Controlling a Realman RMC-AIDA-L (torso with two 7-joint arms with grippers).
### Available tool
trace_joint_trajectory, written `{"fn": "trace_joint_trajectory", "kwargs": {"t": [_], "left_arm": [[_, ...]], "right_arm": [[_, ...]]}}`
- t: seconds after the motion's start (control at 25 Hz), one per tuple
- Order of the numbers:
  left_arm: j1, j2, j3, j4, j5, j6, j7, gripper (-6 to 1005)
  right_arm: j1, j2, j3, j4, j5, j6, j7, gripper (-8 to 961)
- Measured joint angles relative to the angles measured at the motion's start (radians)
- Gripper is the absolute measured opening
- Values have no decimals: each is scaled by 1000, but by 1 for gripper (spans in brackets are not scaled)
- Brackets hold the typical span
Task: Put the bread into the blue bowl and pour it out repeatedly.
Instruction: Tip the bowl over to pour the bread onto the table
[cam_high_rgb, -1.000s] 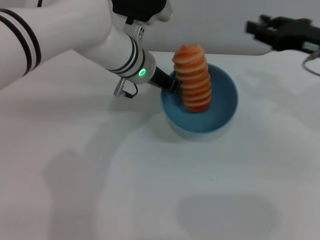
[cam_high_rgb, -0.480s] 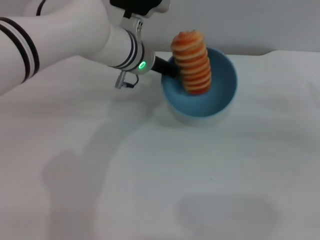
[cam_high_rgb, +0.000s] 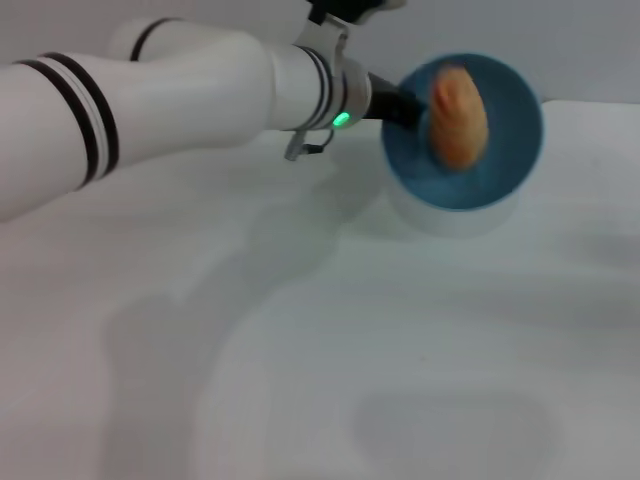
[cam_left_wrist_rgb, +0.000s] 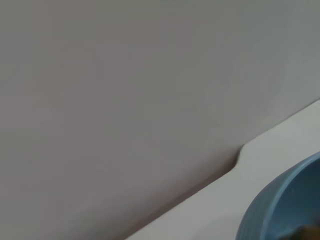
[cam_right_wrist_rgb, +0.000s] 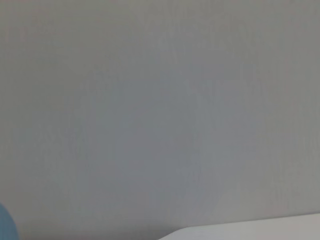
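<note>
The blue bowl (cam_high_rgb: 500, 140) is held up off the white table and tipped, so its opening faces the head camera. The bread (cam_high_rgb: 458, 115), an orange loaf, lies inside it against the bowl's wall. My left gripper (cam_high_rgb: 408, 106) is shut on the bowl's left rim, with the white left arm reaching in from the left. In the left wrist view a part of the bowl's outer wall (cam_left_wrist_rgb: 280, 205), rim and inside shows. My right gripper shows in no view.
The white table (cam_high_rgb: 320, 350) spreads out in front of and below the bowl, with a grey wall (cam_high_rgb: 560, 40) behind it. The table's far edge (cam_left_wrist_rgb: 235, 167) shows in the left wrist view.
My left arm has lifted the bowl and carried it right and farther back, tipping it more. The bread has gone from standing upright to lying in the bowl. The right gripper has left the view.
</note>
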Motion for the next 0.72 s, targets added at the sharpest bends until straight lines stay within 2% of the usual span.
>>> {"fn": "trace_joint_trajectory", "kwargs": {"t": [0.16,0.44,0.6,0.72], "left_arm": [[1,0,74,1,-45,-70,-1,-1],[22,0,100,15,-52,-107,2,0],[36,0,165,30,-52,-175,6,-1],[46,0,177,38,-50,-205,7,-1]], "right_arm": [[-1,0,5,14,31,-29,2,444],[-15,-4,20,15,84,-117,2,445],[-15,-4,29,18,84,-115,1,446],[-15,-4,29,28,85,-115,-1,446]]}}
